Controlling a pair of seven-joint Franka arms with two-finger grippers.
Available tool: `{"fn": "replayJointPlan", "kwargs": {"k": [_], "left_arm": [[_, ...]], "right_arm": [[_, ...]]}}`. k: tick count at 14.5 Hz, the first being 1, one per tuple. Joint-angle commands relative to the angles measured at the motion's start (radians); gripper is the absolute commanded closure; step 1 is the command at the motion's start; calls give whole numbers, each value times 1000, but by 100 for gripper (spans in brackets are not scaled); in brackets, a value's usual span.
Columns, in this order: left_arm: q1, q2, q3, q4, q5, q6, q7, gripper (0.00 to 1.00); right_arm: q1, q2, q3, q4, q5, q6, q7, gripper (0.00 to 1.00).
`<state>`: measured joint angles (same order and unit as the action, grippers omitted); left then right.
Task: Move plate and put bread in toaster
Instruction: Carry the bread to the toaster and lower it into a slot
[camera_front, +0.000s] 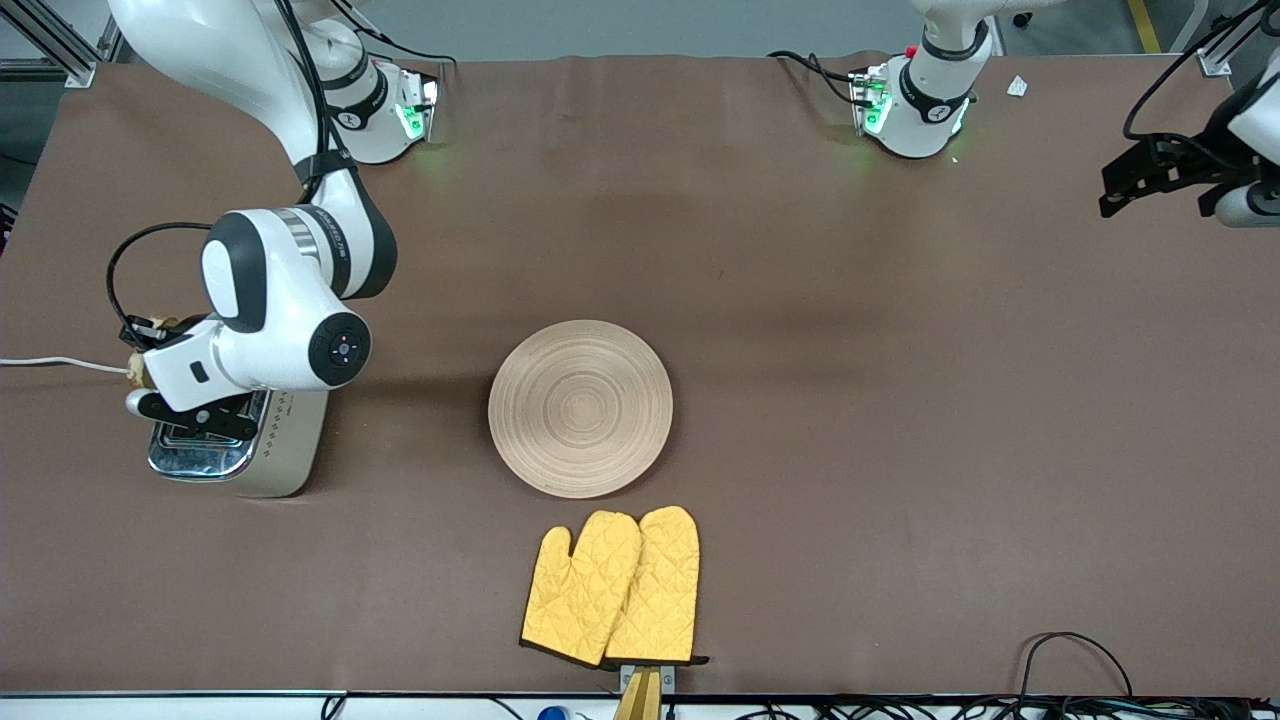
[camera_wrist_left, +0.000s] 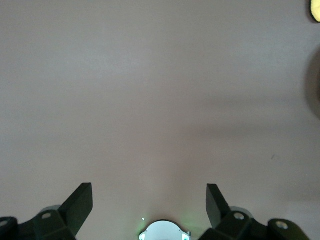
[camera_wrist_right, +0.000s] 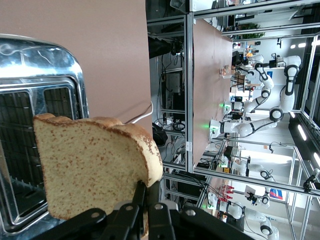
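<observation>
Gripping one bread (camera_wrist_right: 90, 165) over one toaster (camera_front: 285, 450), right fingers (camera_wrist_right: 145, 205) pinch; left fingers (camera_wrist_left: 80, 202) gape empty.

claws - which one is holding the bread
The right claw, over the toaster, pinches the bread. The left claw is open and empty.

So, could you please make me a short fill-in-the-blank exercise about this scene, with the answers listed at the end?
1. The right gripper, over the toaster, has its jaws shut on the ____.
2. The plate carries ____ on it.
3. The pair of yellow oven mitts lies ____ to the front camera than the plate.
4. The left gripper waits over bare table toward its own end, with its jaws ____.

Answers: bread; nothing; nearer; open
</observation>
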<state>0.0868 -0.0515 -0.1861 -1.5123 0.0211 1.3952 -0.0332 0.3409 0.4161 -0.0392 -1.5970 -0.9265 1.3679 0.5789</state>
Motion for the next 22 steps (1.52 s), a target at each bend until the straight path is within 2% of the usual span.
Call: {"fn": "replayJointPlan", "kwargs": {"k": [1,8,17,18,19,20,21,22], "left_arm": [[-1,-14,-4,-19,-23,-4,12,0],[-1,35,-4,-20,-21,-1,10,0],[7,36,-3,-11,-20,7,9,0],[8,36,-3,-11,-18,7,9,0],[8,38,-3,-11,-16,7,9,0],[8,36,-3,-11,-16,7,9,0],[8,36,-3,-11,-16,7,9,0],[8,36,-3,-11,-16,10,9,0]], "right_arm": [[7,0,9,-15,-18,13,21,100],[-2,12,9,-15,-15,37,26,100],[7,46,10,-4,-2,36,59,97],[7,50,10,0,26,36,59,88],[7,67,9,21,64,33,59,69],[7,81,9,43,75,28,59,58],[4,82,9,46,75,30,59,36],[4,84,9,46,75,31,59,19]]}}
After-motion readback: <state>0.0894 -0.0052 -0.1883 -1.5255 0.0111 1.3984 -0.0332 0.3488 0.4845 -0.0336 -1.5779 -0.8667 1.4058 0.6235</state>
